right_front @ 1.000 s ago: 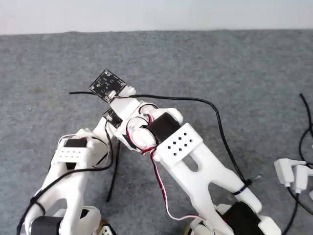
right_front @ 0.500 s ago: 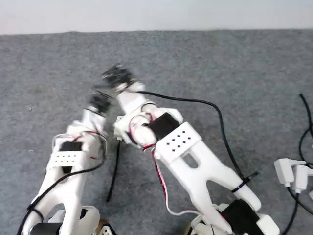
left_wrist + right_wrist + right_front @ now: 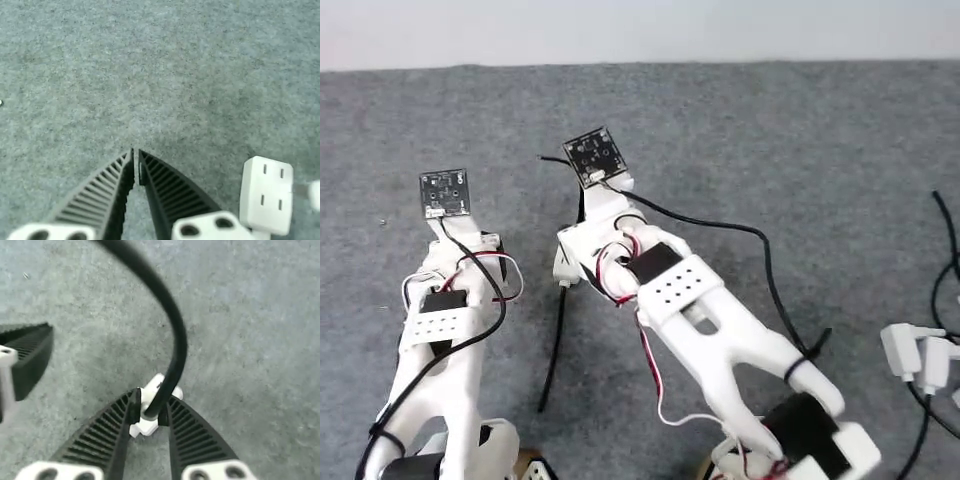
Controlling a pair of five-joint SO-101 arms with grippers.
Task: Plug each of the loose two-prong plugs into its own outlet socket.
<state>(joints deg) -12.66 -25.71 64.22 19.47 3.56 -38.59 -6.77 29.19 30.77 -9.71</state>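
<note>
Plug (image 3: 150, 412), white, is pinched by its body in the right tool (image 3: 150, 401), over the tabletop (image 3: 250, 315), clear of it. Light and rigid, I judge; its stiff cord (image 3: 172, 335) may twist it, so grip the body. Left tool (image 3: 135, 152) closed, empty, near the outlet (image 3: 266, 192).

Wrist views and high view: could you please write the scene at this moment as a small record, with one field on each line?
left pincer: shut, empty, over the grey surface
outlet block: white, lying on the surface beside the left pincer, two pairs of slots showing, both empty
right pincer: shut on a white plug
black cable: rises out of the held plug
loose plugs: white, near the right edge of the high view, no pincer on them
task state: no plug seen in a socket yet
</note>
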